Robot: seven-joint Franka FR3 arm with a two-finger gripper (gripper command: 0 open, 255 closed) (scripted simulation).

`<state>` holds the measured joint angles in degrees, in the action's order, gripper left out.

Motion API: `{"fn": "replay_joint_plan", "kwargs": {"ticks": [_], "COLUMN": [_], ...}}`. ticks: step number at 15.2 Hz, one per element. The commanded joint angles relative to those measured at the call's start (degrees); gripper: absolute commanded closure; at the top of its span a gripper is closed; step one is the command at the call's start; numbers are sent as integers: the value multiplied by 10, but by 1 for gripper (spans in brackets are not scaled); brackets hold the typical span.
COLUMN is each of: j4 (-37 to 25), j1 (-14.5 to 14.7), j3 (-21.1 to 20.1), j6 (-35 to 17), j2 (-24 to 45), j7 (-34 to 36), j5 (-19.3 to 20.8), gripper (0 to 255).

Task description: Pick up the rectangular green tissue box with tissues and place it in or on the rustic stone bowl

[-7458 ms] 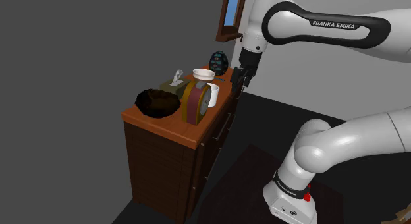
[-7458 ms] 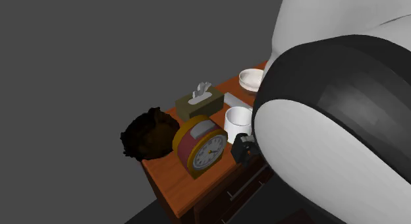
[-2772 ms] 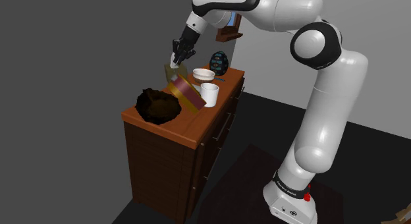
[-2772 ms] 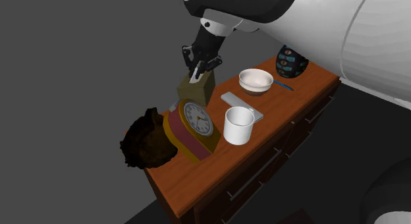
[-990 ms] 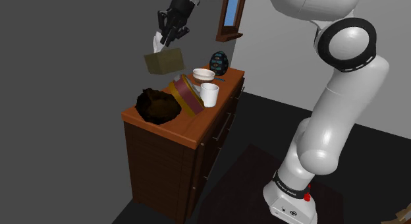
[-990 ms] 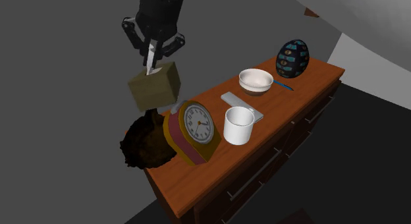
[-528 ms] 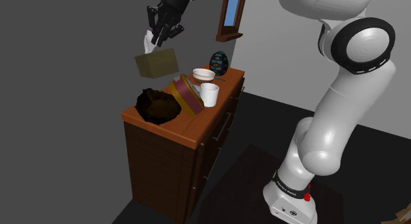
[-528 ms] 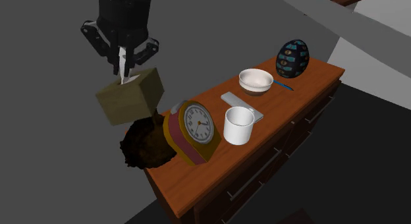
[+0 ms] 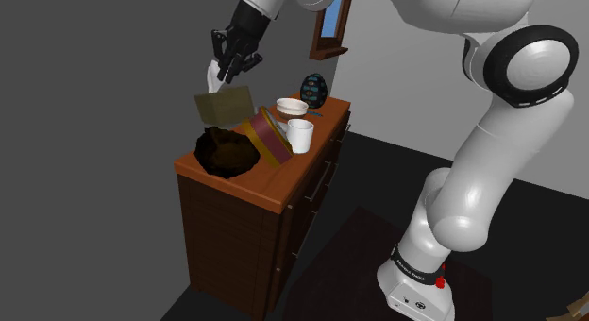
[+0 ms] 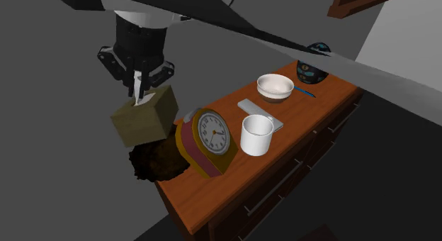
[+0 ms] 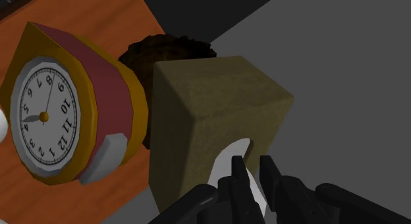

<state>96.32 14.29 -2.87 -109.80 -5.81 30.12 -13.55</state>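
The olive-green tissue box hangs tilted in the air, held by the white tissue that sticks out of its top. My black gripper is shut on that tissue. The box hovers just above the dark, rough stone bowl, which sits at the near end of the dresser top. In the wrist view my gripper pinches the tissue at the slot of the box, and the bowl lies beyond it, partly hidden.
A red and yellow clock leans right beside the bowl. Past it stand a white mug, a flat grey object, a small white bowl and a patterned egg. The wooden dresser drops off just past the bowl.
The gripper has carried the hanging box away from the clock and over the stone bowl, then lowered it closer to the bowl. The grip on the tissue is unchanged.
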Motion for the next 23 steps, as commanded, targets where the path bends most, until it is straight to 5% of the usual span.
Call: {"fn": "replay_joint_plan", "kwargs": {"ticks": [1, 12, 20, 21, 23], "j4": [22, 118, 118, 119, 118], "j1": [1, 3, 3, 3, 3], "j3": [-1, -3, -3, -3, -3], "j6": [-17, -102, -102, -103, -102], "j2": [-5, -15, -15, -16, -15], "j7": [-2, -22, -22, -22, -22], "j5": [-1, -11, -11, -11, -11], "gripper": [255, 255, 255, 0, 0]}}
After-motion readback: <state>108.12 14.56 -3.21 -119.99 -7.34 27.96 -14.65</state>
